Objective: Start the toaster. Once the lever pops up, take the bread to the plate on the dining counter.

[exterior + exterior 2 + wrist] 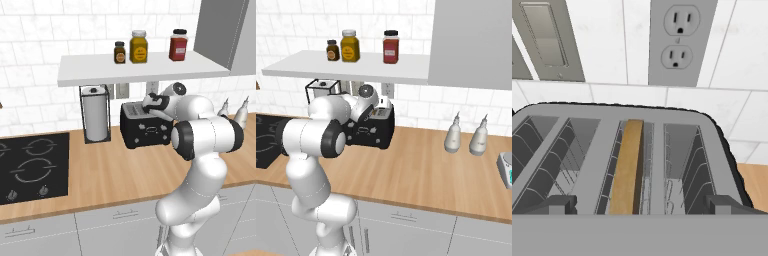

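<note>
My gripper point(640, 204) hangs spread wide over the toaster point(145, 127), where the bread point(626, 167) stands in a slot. No lettering is legible on the three shelf jars point(138, 46).

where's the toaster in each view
Left base view: toaster sits centre, on the wood counter right of the paper towel roll, partly behind the arm.
Right base view: toaster sits left of centre, under the shelf, its left part behind the arm.
Hand view: toaster spans the lower half, seen from above, bread in a slot.
Shared landmark: the wall outlet behind it.
</note>
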